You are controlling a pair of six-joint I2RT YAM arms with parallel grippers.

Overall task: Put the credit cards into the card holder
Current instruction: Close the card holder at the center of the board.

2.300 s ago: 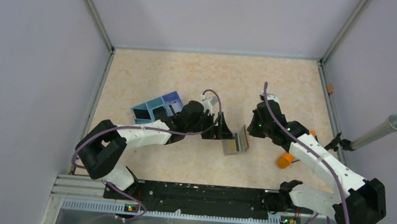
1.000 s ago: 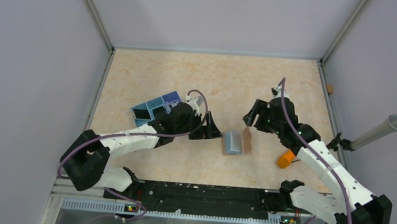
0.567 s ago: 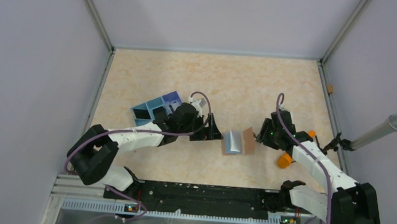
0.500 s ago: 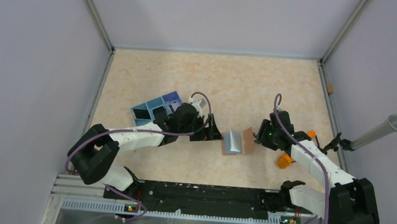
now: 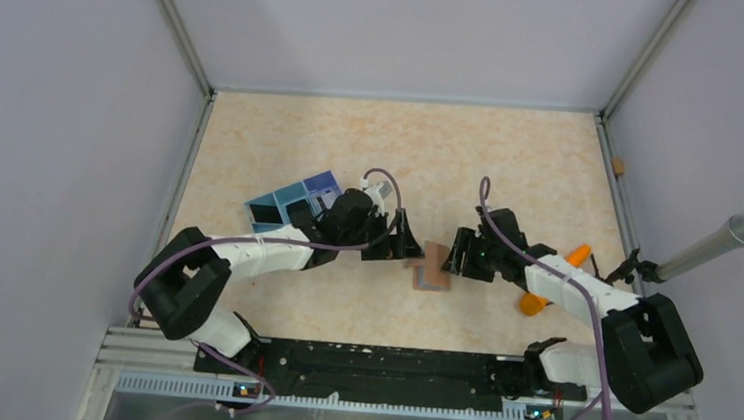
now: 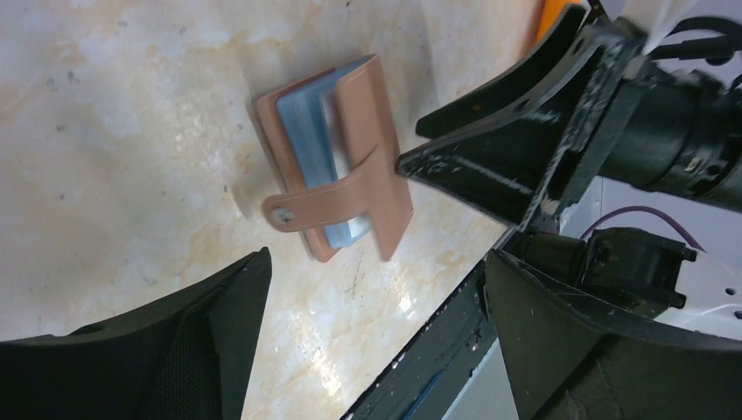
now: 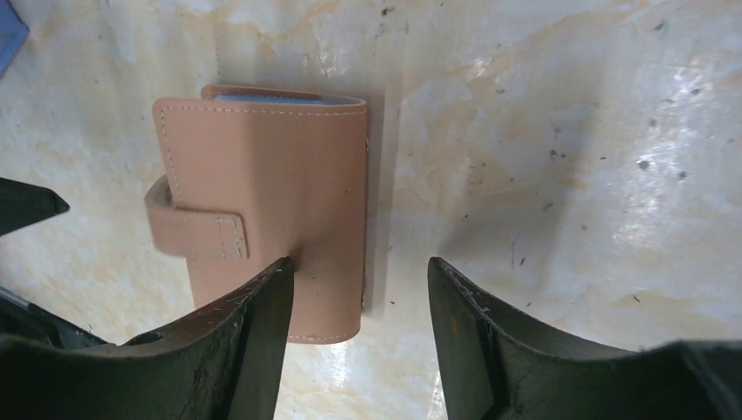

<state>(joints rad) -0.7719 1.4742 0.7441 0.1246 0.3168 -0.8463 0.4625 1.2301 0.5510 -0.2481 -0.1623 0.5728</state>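
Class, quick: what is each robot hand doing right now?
Left hand: open, holding nothing.
Right hand: open, one finger at the brown leather folding card holder, not gripping it.

We find the card holder [image 5: 434,267] boxed mid-frame between left gripper [image 5: 412,241] and right gripper [image 5: 457,254]; blue box [image 5: 293,202] crowds centre-left; upper table [image 5: 403,142] open.
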